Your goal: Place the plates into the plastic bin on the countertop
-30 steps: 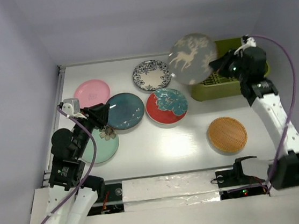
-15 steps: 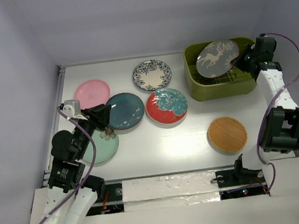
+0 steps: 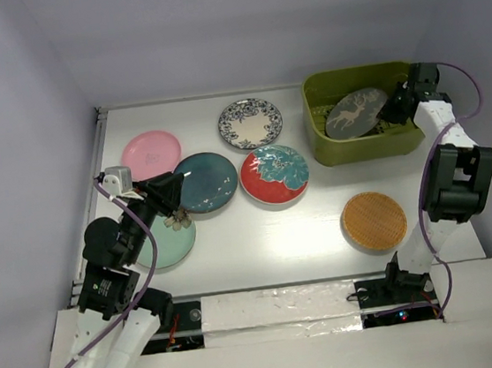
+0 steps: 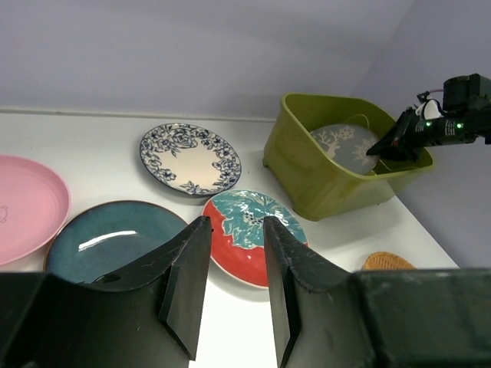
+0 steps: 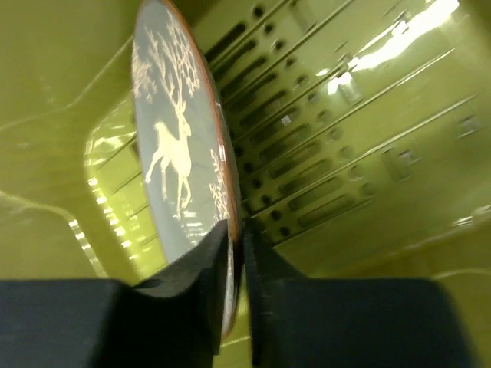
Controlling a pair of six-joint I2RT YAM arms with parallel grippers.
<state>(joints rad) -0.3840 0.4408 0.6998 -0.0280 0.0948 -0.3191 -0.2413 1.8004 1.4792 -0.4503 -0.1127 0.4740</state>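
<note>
Your right gripper [image 3: 389,107] is clamped on the deer plate [image 3: 354,114], which tilts leftward from it inside the bin [image 3: 349,150].

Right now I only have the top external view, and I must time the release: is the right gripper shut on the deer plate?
Observer: Yes. In the right wrist view, the right gripper pinches the rim of the grey deer plate, seen edge-on.
Operator: Is it lying flat in the bin?
Observer: No. It sits at an angle to the slotted base of the olive-green bin, not flat on it.
Operator: Is the left arm holding anything?
Observer: No. In the left wrist view, the left gripper is open with nothing between its fingers.
</note>
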